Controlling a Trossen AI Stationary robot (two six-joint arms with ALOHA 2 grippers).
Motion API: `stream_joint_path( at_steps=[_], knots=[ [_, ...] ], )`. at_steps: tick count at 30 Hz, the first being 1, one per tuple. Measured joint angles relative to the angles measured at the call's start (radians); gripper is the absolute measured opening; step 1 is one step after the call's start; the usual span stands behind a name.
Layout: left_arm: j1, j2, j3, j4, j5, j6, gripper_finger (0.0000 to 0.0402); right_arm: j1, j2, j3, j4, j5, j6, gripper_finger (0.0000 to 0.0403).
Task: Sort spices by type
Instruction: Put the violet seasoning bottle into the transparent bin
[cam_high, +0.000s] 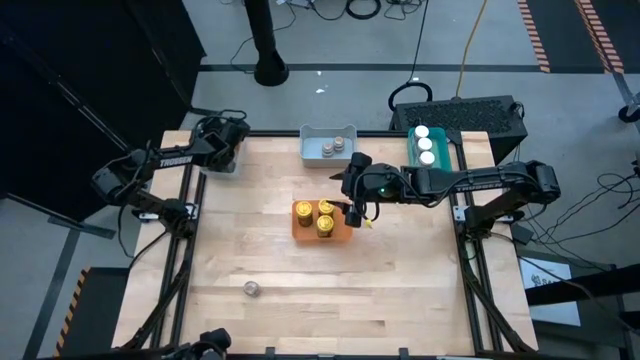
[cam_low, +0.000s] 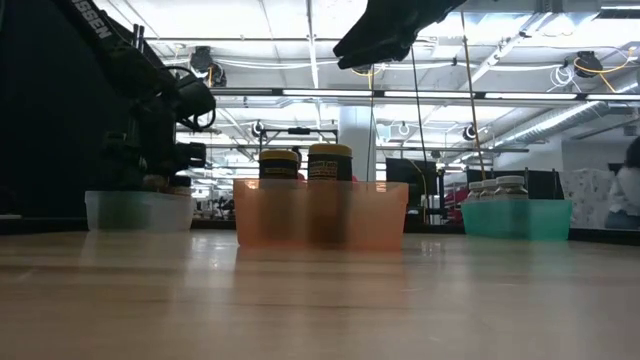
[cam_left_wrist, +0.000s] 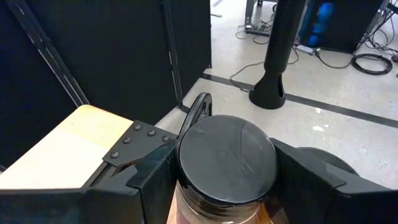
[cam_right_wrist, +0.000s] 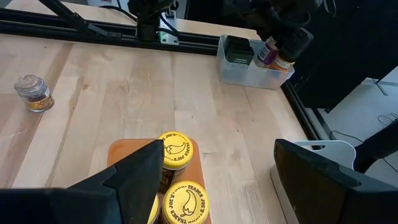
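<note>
Left gripper: mine, closed round a dark-lidded jar, held inside the clear tray at the far left corner of the desk, which already has a dark-lidded jar in it.
Right gripper: mine too, fingers wide and empty, hovering above the orange tray.
Orange tray: three yellow-lidded jars stand together inside, upright.
Grey tray: at the far edge, with two grey-lidded jars.
Teal tray: far right, with three white-lidded jars in a row.
Stray jar: alone near the front edge of the desk, well apart from every tray, still unsorted.
Step in hand: I judge it to be setting the dark-lidded jar into the clear tray.
Doing it well: bring the jar down upright beside the one already there, not onto it, and open only once its base rests on the tray floor.
Next call: the stray jar, which is within easy reach of the left arm.
</note>
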Motion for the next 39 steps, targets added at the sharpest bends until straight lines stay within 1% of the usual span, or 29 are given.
stream_joint_path(
  at_steps=[8,13,17,39],
  knots=[
    [0.000,-0.002,0.002,0.006,0.045,0.033,0.0240,0.000,0.000,0.000,0.000,0.000,0.000,0.0286],
    [0.000,-0.002,0.002,0.002,0.052,0.038,0.0240,0.000,0.000,0.000,-0.001,-0.004,0.000,0.0286],
    [0.002,-0.002,0.003,0.004,0.071,0.082,0.0240,0.000,0.000,0.000,-0.001,-0.004,0.001,0.0286],
    [0.000,-0.002,0.002,0.000,0.130,0.142,0.0240,0.001,0.000,0.000,-0.002,-0.004,0.004,0.0286]
  ],
)
